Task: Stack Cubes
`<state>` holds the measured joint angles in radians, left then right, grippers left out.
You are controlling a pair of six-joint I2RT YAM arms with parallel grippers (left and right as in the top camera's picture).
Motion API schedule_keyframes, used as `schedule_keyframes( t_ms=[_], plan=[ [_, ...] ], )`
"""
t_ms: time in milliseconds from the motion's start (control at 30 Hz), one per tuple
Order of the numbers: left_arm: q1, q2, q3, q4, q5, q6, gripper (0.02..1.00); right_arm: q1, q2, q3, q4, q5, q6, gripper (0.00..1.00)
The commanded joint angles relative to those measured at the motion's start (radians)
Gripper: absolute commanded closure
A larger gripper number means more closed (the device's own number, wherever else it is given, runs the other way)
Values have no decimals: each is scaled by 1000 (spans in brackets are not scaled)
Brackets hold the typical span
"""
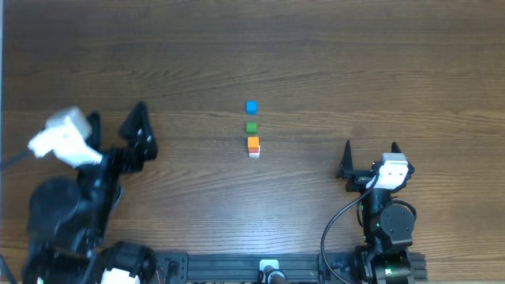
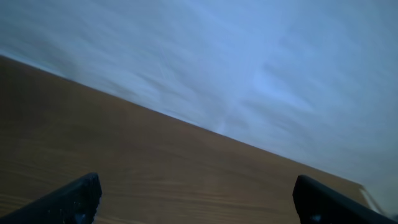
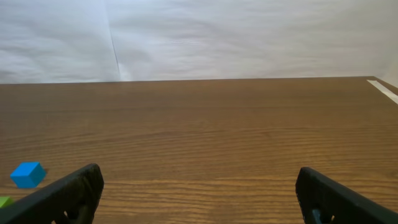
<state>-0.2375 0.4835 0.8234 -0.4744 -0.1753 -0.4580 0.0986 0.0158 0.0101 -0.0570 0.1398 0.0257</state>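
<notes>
Three small cubes sit in a short column just above the centre of the top view, on the brown wooden surface [image 1: 379,63]. The blue cube [image 1: 251,107] is the highest in the frame, the green cube [image 1: 251,127] sits just below it with a narrow gap, and the orange cube [image 1: 253,143] comes next, close under the green one. A pale sliver [image 1: 254,153] shows at the orange cube's lower edge. I cannot tell whether it is another cube underneath.

The left hand [image 1: 116,126] sits at the middle left of the top view, well apart from the cubes, with its two dark fingers spread wide and nothing between them. In its own wrist view the left hand [image 2: 196,186] is open over bare wood, with a white backdrop [image 2: 261,56] behind the surface's far edge.

The right hand [image 1: 370,150] is at the lower right of the top view, level with the orange cube and well to the right of it. It is also open and empty. In the right wrist view the right hand [image 3: 199,180] frames bare wood, with the blue cube [image 3: 27,174] and part of the green cube [image 3: 5,201] off to one side, outside the fingers.
</notes>
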Motion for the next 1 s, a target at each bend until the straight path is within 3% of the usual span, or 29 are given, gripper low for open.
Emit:
schedule_keyframes(
  t_ms=[33,167,300,1000],
  plan=[
    [40,-168,-131,10,16,114,20,-5,-10,-5,-4,0,3,9],
    [52,-333,-302,90,10,114,20,-5,-10,-5,-4,0,3,9],
    [52,-475,-487,182,58,110,18,-5,-10,-5,-4,0,3,9],
    [85,-480,-818,410,85,54,18,-5,-10,-5,-4,0,3,9]
  ],
)
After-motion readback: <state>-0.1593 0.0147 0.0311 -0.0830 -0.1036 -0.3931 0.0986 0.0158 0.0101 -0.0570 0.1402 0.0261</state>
